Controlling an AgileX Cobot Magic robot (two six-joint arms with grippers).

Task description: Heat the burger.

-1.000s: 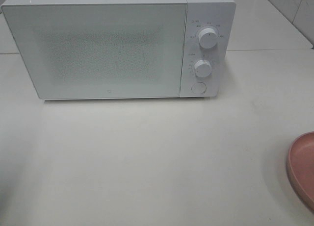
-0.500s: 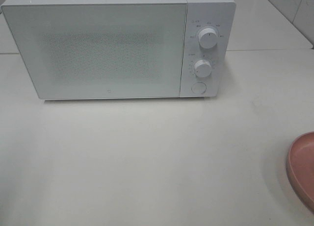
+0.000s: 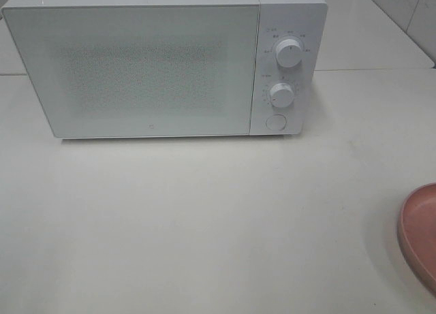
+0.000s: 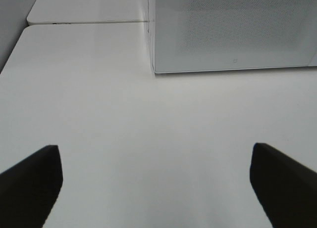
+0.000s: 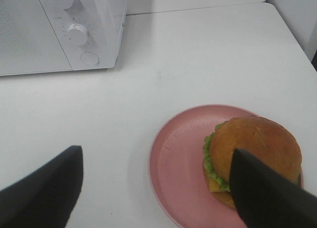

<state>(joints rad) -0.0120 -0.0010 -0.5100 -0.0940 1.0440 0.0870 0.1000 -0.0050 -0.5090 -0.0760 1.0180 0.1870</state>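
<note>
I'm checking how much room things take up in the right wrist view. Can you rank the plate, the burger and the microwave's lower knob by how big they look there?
1. Plate, the largest, though cut off by the frame's edge.
2. Burger, narrower than the plate and partly hidden by a gripper finger.
3. Lower knob, the smallest, but farther from the camera.
</note>
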